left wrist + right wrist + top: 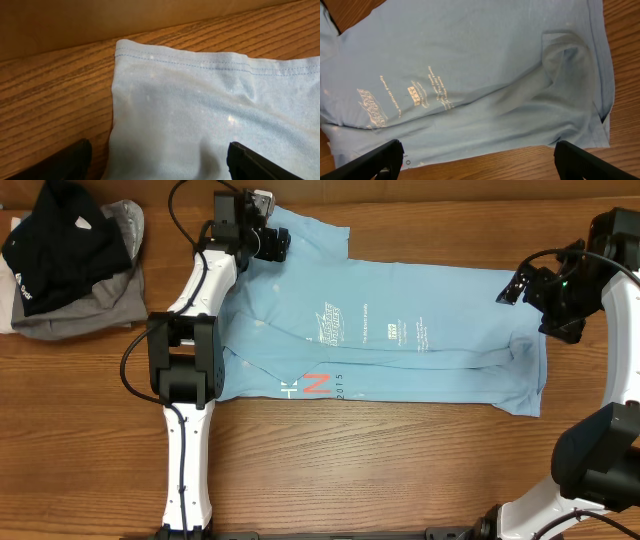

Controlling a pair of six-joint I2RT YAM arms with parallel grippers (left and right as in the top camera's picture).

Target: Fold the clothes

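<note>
T-shirt lies partly folded over on the table, beside the black garment. The fabric is thin, limp and light, so it will likely sag and wrinkle; pinch it at the stitched hem corners. Left gripper is released, fingers spread, empty, over the hem corner on the black garment's side. Right gripper is likewise spread and empty, above the shirt end farthest from the black garment.

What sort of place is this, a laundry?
Likely a robotics lab bench, not a laundry: a white-and-black left arm and right arm flank a wood-grain table with a light sky-blue T-shirt partly folded over.
</note>
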